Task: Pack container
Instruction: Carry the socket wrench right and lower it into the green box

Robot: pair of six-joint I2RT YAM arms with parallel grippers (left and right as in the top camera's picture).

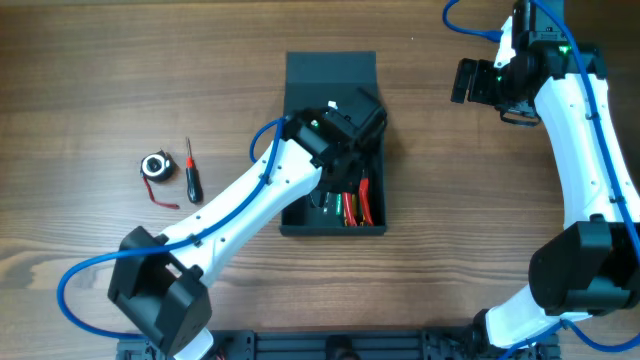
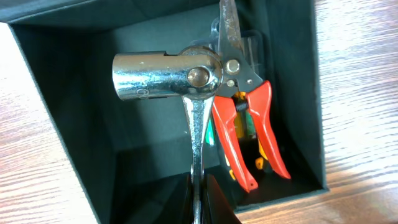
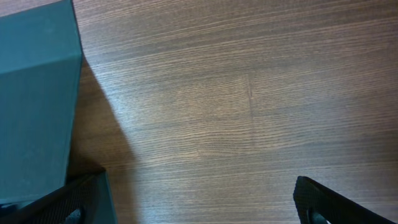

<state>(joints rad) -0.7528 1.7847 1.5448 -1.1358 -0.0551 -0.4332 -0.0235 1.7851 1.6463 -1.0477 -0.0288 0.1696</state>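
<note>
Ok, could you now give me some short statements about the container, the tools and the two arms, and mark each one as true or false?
1. The left fingers are shut on the handle of a chrome wrench over the inside of the container. True.
2. The red-handled pliers lie on the table, outside the container. False: they lie inside the container.
3. The right fingers grip the screwdriver. False: they are open and empty, and the screwdriver lies on the table, left of the container.
4. The lid of the container is open. True.
</note>
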